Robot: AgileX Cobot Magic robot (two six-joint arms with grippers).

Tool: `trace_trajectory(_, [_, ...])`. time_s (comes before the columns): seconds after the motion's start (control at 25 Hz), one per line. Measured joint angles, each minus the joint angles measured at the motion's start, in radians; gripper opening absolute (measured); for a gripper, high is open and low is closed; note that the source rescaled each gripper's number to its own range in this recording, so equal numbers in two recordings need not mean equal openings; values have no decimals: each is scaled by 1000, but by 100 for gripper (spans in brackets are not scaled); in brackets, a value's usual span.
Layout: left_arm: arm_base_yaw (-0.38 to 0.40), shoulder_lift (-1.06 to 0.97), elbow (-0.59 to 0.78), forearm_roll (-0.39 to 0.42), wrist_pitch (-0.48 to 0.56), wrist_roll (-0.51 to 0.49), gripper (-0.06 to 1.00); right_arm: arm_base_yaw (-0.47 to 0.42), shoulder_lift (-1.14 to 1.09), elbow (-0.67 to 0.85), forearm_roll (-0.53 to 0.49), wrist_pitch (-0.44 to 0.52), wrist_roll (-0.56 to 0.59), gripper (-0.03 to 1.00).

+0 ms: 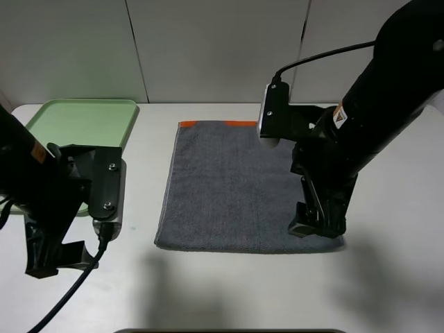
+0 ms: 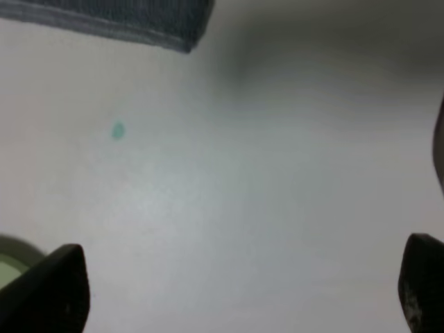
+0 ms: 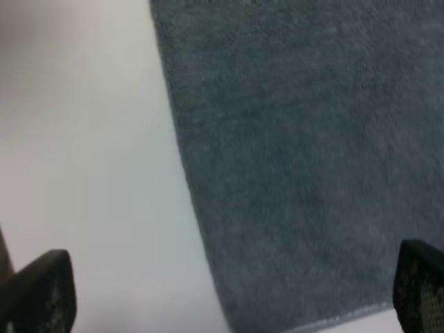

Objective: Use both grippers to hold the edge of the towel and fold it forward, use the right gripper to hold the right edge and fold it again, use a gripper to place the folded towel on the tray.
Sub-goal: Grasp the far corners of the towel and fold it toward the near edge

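Note:
A grey towel [image 1: 236, 187] with an orange far edge lies flat on the white table. A light green tray [image 1: 76, 121] sits at the far left. My left gripper [image 1: 59, 260] is open and empty over bare table, left of the towel's near left corner [image 2: 139, 21]. In the left wrist view the gripper [image 2: 243, 298] has its fingers [image 2: 55, 291] spread wide. My right gripper [image 1: 316, 225] is open well above the towel's near right corner. In the right wrist view the gripper [image 3: 229, 291] straddles the edge of the towel [image 3: 298, 159].
A small teal spot [image 2: 117, 130] marks the table between my left gripper and the towel. A sliver of the tray [image 2: 10, 260] shows beside the left finger. A grey wall stands behind the table.

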Motion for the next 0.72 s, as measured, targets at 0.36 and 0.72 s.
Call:
trace_trajectory(0.36, [0, 158, 0, 0, -46, 68, 89, 0, 45, 0, -91, -44, -14, 100])
trace_trajectory(0.72, [0, 169, 0, 0, -49, 174, 89, -23, 45, 7, -116, -44, -14, 100])
